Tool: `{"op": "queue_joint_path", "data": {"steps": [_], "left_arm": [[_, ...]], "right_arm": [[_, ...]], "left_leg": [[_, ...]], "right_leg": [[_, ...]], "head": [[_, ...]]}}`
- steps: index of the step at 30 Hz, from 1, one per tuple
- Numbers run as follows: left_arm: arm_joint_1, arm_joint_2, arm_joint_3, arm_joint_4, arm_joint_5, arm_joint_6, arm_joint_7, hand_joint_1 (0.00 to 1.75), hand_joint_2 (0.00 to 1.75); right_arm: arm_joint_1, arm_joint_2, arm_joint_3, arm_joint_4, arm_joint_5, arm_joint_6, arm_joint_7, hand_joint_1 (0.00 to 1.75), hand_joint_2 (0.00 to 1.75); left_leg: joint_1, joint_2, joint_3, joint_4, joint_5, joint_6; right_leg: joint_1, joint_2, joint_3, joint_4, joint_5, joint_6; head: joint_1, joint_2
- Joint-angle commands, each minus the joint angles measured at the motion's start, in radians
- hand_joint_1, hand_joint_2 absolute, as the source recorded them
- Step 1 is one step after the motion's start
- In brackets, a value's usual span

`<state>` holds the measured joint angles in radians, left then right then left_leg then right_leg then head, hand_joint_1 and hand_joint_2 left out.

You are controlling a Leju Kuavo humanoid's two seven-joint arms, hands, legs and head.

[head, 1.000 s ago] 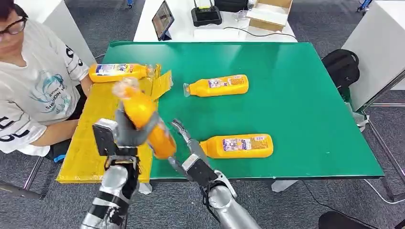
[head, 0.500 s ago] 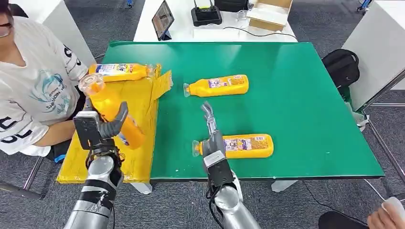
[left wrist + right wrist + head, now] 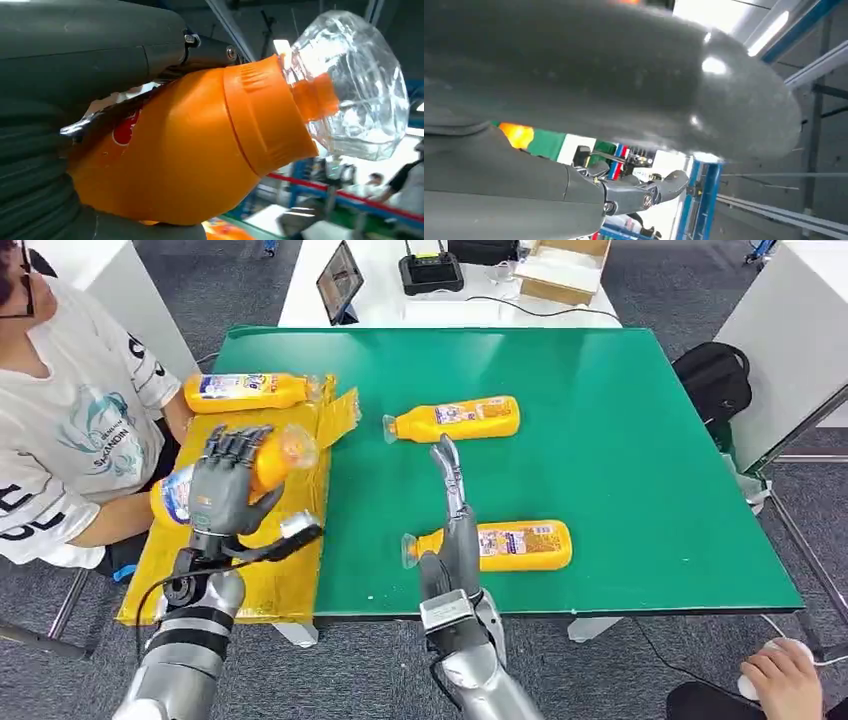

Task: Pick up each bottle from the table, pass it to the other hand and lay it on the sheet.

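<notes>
My left hand is wrapped around a bottle, fingers over the top of its orange body and the thumb underneath, and I hold it well above the yellow sheet, lying nearly flat with its clear cap pointing toward the green table. The left wrist view shows the grip close up: body clamped, cap free. So the hand-over looks done for this one, and I judge the step in hand to be the laying down.

My right hand holds nothing; its fingers are straight and apart, raised above the table just beside the neck of the near bottle. A far bottle lies further out on the green, and one bottle already rests at the sheet's far end.

Next I should lower the held bottle until it rests on the sheet, clear of the one already there, then spread the fingers (a round bottle may roll once freed). A person sits close beside the sheet, so the move wants care.
</notes>
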<state>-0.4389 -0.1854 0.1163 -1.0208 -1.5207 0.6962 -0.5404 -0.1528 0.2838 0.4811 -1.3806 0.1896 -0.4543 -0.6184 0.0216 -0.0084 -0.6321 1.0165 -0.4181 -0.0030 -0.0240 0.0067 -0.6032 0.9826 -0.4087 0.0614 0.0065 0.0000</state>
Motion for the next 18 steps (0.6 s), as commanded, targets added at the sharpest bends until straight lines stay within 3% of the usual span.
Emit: {"op": "queue_joint_path", "data": {"steps": [1, 8, 9, 10, 12, 13, 14, 18], "left_arm": [[-0.043, 0.192, -0.267, 0.092, -0.050, 0.002, 0.201, 1.75, 1.75], [-0.043, 0.192, -0.267, 0.092, -0.050, 0.002, 0.201, 1.75, 1.75], [-0.061, 0.255, -0.435, 0.127, -0.050, 0.002, 0.321, 1.75, 1.75], [-0.075, 0.291, -0.517, 0.157, -0.050, 0.002, 0.351, 1.75, 1.75], [-0.081, 0.316, -0.573, 0.199, 0.011, 0.002, 0.350, 1.75, 1.75], [-0.072, 0.274, -0.520, 0.232, -0.024, 0.002, 0.323, 1.75, 1.75], [-0.091, 0.303, -0.632, 0.270, 0.052, 0.002, 0.373, 1.75, 1.75], [-0.088, 0.265, -0.539, 0.355, 0.009, 0.002, 0.309, 1.75, 1.75]], "right_arm": [[-0.045, -0.038, 0.059, 0.032, -0.020, 0.013, -0.010, 0.00, 0.00], [-0.045, -0.038, 0.059, 0.032, -0.020, 0.013, -0.010, 0.00, 0.00], [-0.045, -0.039, 0.063, 0.037, -0.025, 0.024, -0.007, 0.00, 0.00], [-0.046, -0.036, 0.066, 0.043, -0.026, 0.028, -0.007, 0.00, 0.00], [-0.047, -0.036, 0.074, 0.049, -0.023, 0.036, -0.007, 0.00, 0.00], [-0.045, -0.034, 0.075, 0.051, -0.029, 0.043, -0.012, 0.00, 0.00], [-0.045, -0.034, 0.079, 0.054, -0.034, 0.042, -0.005, 0.00, 0.00], [-0.046, -0.034, 0.088, 0.061, -0.025, 0.045, 0.000, 0.00, 0.00]], "left_leg": [[0.001, 0.001, 0.006, -0.001, -0.001, 0.000], [0.001, 0.001, 0.002, -0.001, 0.000, 0.000], [0.001, 0.002, 0.005, -0.001, -0.001, 0.001], [0.001, 0.000, 0.004, -0.001, 0.000, 0.000], [0.001, -0.002, 0.004, -0.001, 0.000, 0.000], [0.001, -0.002, 0.006, -0.001, 0.000, 0.000], [0.001, 0.000, 0.005, -0.002, 0.000, 0.000], [0.001, 0.000, 0.005, -0.001, 0.000, 0.000]], "right_leg": [[0.002, 0.000, 0.005, 0.000, -0.001, -0.004], [0.001, 0.001, 0.002, 0.000, 0.000, -0.002], [0.001, 0.001, 0.005, 0.000, -0.001, -0.003], [0.001, -0.001, 0.004, 0.000, -0.001, -0.002], [0.001, -0.003, 0.004, -0.001, -0.001, -0.003], [0.001, -0.003, 0.007, -0.001, -0.002, -0.004], [0.001, -0.001, 0.005, -0.001, -0.001, -0.003], [0.001, -0.001, 0.005, -0.001, -0.001, -0.003]], "head": [[0.000, 0.000], [0.000, 0.000], [0.000, 0.000], [0.000, 0.000], [0.000, 0.000], [0.000, 0.000], [0.000, 0.000], [0.000, 0.000]]}}
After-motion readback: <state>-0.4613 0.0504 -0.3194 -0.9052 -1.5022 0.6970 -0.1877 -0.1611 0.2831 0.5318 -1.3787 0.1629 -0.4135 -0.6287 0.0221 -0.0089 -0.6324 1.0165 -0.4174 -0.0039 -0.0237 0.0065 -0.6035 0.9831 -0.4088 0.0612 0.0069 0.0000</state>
